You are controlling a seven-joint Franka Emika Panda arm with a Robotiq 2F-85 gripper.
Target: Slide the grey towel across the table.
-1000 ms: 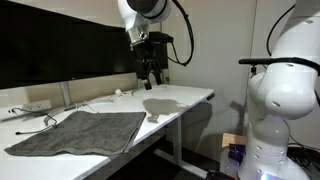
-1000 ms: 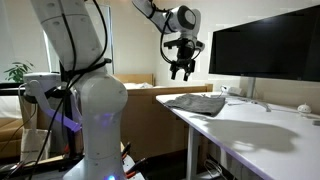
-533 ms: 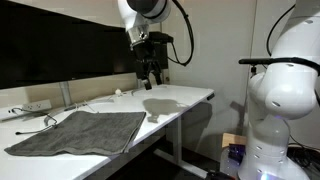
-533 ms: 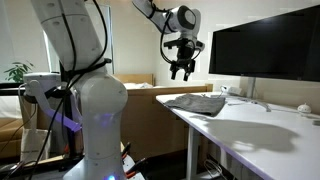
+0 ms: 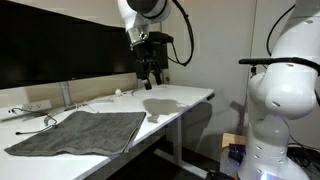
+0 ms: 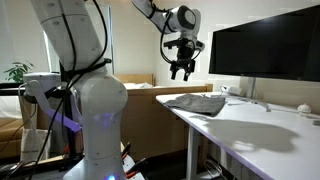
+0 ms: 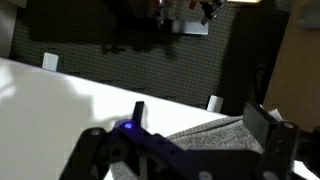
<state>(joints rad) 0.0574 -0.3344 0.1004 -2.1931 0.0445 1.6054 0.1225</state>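
Note:
The grey towel (image 5: 82,133) lies flat on the white table (image 5: 180,97), at the near end in this exterior view. It also shows in an exterior view (image 6: 198,103) at the table's far edge, and in the wrist view (image 7: 215,140) below the fingers. My gripper (image 5: 150,77) hangs high above the table, well clear of the towel, and appears against the wall in an exterior view (image 6: 182,71). Its fingers (image 7: 200,115) are spread apart and hold nothing.
A large black monitor (image 5: 60,50) stands along the table's back edge (image 6: 265,45). Cables and a power strip (image 5: 30,108) lie near it. A small white object (image 6: 304,109) sits on the table. My own white arm base (image 5: 280,100) stands beside the table.

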